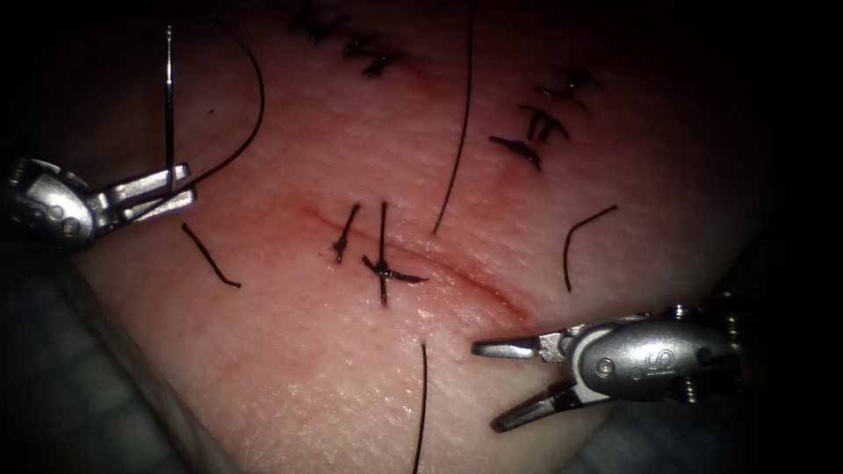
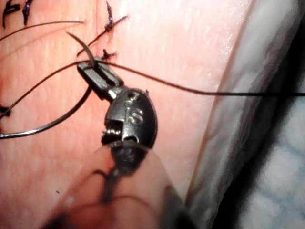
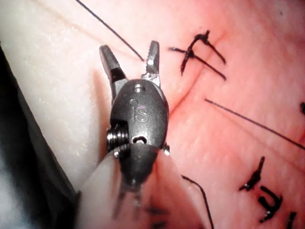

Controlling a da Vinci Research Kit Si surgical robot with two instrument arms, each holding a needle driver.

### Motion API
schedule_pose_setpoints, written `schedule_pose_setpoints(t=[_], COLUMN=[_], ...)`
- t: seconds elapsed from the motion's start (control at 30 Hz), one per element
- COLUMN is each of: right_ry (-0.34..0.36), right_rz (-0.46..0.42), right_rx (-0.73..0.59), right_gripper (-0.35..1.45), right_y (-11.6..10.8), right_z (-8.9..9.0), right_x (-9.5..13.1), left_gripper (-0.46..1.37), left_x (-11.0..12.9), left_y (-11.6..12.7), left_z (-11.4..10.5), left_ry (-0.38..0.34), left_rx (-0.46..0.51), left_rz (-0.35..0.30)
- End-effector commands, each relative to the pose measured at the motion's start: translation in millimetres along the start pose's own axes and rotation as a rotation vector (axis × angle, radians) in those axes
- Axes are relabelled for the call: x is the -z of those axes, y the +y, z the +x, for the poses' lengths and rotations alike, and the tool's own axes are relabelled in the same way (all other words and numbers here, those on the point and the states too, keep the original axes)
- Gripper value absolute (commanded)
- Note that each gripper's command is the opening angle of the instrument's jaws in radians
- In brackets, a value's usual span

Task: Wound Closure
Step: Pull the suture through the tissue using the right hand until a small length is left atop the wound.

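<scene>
Tissue (image 1: 351,369): pale pink pork belly, cut (image 1: 421,259) running diagonally across the middle with red fluid along it. Two dark stitches (image 1: 383,268) cross the cut, knotted, short tails sticking out. Needle (image 1: 169,96): thin, dark, curved, clear of the tissue, held near one end by the left tool (image 1: 167,193), jaws closed on it, well left of the cut; its body stands upward. Thread (image 1: 250,105) arcs from the needle back toward the jaws. Right tool (image 1: 496,386) has its jaws apart, holding nothing, just beside the cut's right end.
</scene>
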Motion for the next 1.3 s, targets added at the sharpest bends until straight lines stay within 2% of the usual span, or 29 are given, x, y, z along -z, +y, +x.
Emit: schedule_pose_setpoints(t=[0.03,0.13,0.47,0.53,0.57,0.6,0.63,0.7,0.83,1.03,1.23,1.3], right_ry=[0.007,-0.006,-0.031,-0.032,-0.023,-0.007,-0.001,0.012,-0.017,-0.021,-0.043,-0.052], right_rz=[0.012,0.031,0.031,0.030,0.045,0.073,0.084,0.108,0.112,0.119,0.165,0.161], right_rx=[0.012,0.035,0.045,0.047,0.042,0.019,0.009,-0.002,0.011,0.009,0.035,0.041], right_gripper=[1.22,1.18,1.12,0.96,0.62,-0.06,-0.35,-0.35,-0.35,-0.35,-0.35,-0.35], right_y=[0.0,0.0,0.5,0.5,0.4,0.4,0.4,0.5,0.3,-0.5,-3.1,-4.4], right_z=[-0.6,-1.9,-4.8,-5.0,-5.1,-5.1,-5.1,-5.0,-4.6,-3.3,-1.3,0.0], right_x=[-0.7,-2.2,-4.1,-4.4,-4.6,-4.7,-4.7,-4.8,-4.8,-4.9,-5.4,-5.8], left_gripper=[-0.35,-0.35,-0.35,-0.35,-0.35,-0.35,-0.35,-0.35,-0.35,-0.35,-0.35,-0.35], left_x=[0.0,0.0,0.0,0.0,0.0,0.0,0.0,0.1,0.1,0.0,-0.3,-0.3], left_y=[0.1,0.1,0.1,0.2,0.2,0.3,0.3,0.3,0.3,0.3,0.2,0.2], left_z=[0.0,0.0,0.0,0.0,0.0,0.0,0.0,0.0,-0.1,-0.1,-0.4,-0.4], left_ry=[-0.002,-0.001,0.000,0.000,0.001,0.001,0.002,0.002,0.003,0.003,0.003,0.003], left_rx=[-0.001,-0.001,-0.001,-0.001,-0.001,-0.002,-0.002,-0.002,-0.003,-0.002,-0.002,-0.002], left_rz=[-0.008,-0.009,-0.009,-0.009,-0.010,-0.010,-0.010,-0.011,-0.011,-0.011,-0.015,-0.015])
